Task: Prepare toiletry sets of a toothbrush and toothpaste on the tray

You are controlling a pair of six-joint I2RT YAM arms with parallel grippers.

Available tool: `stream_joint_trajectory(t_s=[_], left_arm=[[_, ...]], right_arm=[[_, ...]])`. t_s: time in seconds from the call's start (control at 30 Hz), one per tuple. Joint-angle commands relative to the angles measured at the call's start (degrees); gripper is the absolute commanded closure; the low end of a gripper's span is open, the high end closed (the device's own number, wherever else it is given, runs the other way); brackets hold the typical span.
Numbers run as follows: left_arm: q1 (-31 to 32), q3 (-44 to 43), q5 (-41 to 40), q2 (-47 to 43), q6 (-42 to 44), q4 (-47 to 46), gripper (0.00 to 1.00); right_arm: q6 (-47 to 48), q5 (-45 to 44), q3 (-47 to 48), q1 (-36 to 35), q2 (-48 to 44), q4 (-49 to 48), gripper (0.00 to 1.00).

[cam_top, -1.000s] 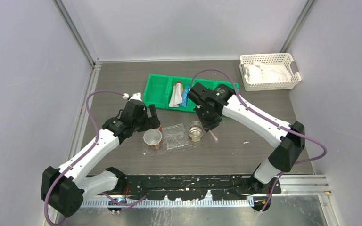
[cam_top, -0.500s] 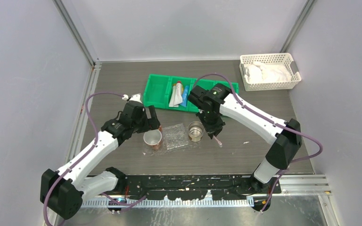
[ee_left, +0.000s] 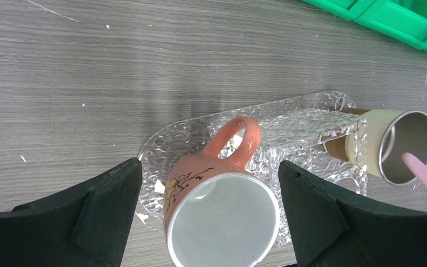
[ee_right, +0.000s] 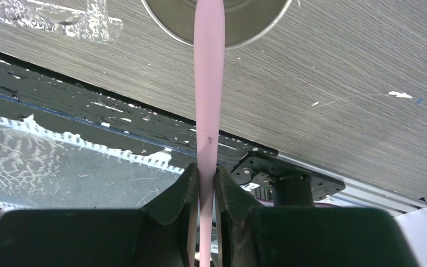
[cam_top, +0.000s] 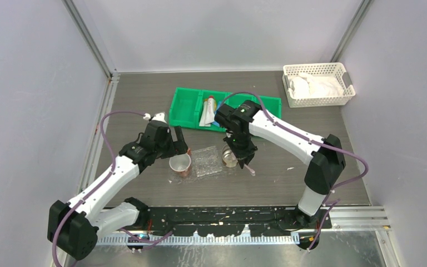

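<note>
0 sets look finished: the right gripper (ee_right: 207, 172) pinches the pink toothbrush (ee_right: 208, 83), its far end over the steel cup (ee_left: 408, 147) at the edge of the tray (ee_left: 289, 125). The left gripper (ee_left: 211, 189) hangs wide open over the empty mug (ee_left: 222, 217), and the toothpaste (cam_top: 207, 111) lies unfetched in the green bin (cam_top: 186, 105).

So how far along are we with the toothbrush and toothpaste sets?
Early. Done: a salmon mug stands on the tray, with a steel cup at its edge; neither holds a full set. In hand: the right gripper is shut on the pink toothbrush, its end over the steel cup; the left gripper hangs open, flanking the mug. Left: release the brush, then fetch toothpaste from the green bin.
</note>
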State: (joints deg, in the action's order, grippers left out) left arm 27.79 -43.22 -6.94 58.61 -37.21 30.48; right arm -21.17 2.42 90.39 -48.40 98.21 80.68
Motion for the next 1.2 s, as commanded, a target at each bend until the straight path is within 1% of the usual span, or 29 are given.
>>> stream_joint_trajectory(t_s=[0.0, 0.1, 0.13, 0.17, 0.2, 0.23, 0.27, 0.3, 0.4, 0.6, 0.67, 0.73, 0.8, 0.9, 0.97, 1.07, 1.17], left_arm=[[-0.53, 0.41, 0.5, -1.11, 0.34, -2.24, 0.07], [-0.87, 0.67, 0.57, -1.21, 0.46, -2.22, 0.07], [-1.01, 0.76, 0.61, -1.22, 0.47, -2.26, 0.07], [-1.11, 0.85, 0.65, -1.22, 0.47, -2.27, 0.07], [-1.15, 0.98, 0.74, -1.22, 0.45, -2.32, 0.07], [-1.24, 1.03, 0.78, -1.17, 0.43, -2.27, 0.07], [-1.31, 1.03, 0.79, -1.13, 0.43, -2.32, 0.07], [-1.33, 1.11, 0.86, -1.06, 0.46, -2.35, 0.07], [-1.52, 1.12, 0.88, -1.04, 0.55, -2.28, 0.07], [-1.84, 1.03, 0.78, -1.26, 0.8, -1.84, 0.07], [-1.95, 0.91, 0.78, -1.38, 0.87, -1.59, 0.07], [-1.95, 0.63, 0.6, -1.56, 0.99, -1.19, 0.07], [-1.95, 0.15, 0.32, -1.63, 1.08, -0.61, 0.06], [-2.03, -0.51, -0.6, -1.79, 1.15, 0.74, 0.04], [-2.04, -0.63, -1.12, -1.91, 1.18, 1.29, 0.01], [-2.12, -0.68, -1.06, -2.11, 1.26, 1.72, 0.0], [-2.12, -0.02, -0.61, -2.27, 1.22, 1.11, 0.0]], right_arm=[[1.83, 3.23, 1.9, -0.35, 2.24, -1.48, 0.88], [2.38, 3.9, 3.03, -0.3, 4.16, -2.19, 0.86], [2.54, 3.79, 3.44, -0.36, 4.7, -2.31, 0.82], [2.63, 3.6, 3.95, -0.36, 5.17, -2.51, 0.73], [2.81, 3.45, 4.56, -0.38, 5.68, -2.54, 0.68], [2.94, 3.21, 5.22, -0.32, 6.18, -2.47, 0.66], [2.97, 2.99, 5.87, -0.31, 6.59, -2.46, 0.59], [2.97, 2.91, 6.52, -0.3, 6.99, -2.46, 0.55], [3.0, 2.36, 8.7, -0.42, 7.08, -2.77, 0.49], [3.48, -1.07, 14.86, -0.07, 5.62, -3.7, 0.46], [3.46, -7.64, 15.82, 0.22, 4.32, -6.74, 0.46], [5.59, -11.47, 15.09, 0.19, 3.18, -12.7, 0.44], [8.99, -16.27, 12.19, 0.17, 3.03, -20.81, 0.44], [13.57, -25.61, 10.24, 0.03, 6.27, -28.31, 0.46], [16.74, -28.72, 8.79, 0.03, 7.97, -34.24, 0.47], [22.88, -31.58, 7.23, 0.09, 10.04, -43.07, 0.46], [29.87, -33.89, 8.32, -0.21, 13.5, -46.74, 0.46]])
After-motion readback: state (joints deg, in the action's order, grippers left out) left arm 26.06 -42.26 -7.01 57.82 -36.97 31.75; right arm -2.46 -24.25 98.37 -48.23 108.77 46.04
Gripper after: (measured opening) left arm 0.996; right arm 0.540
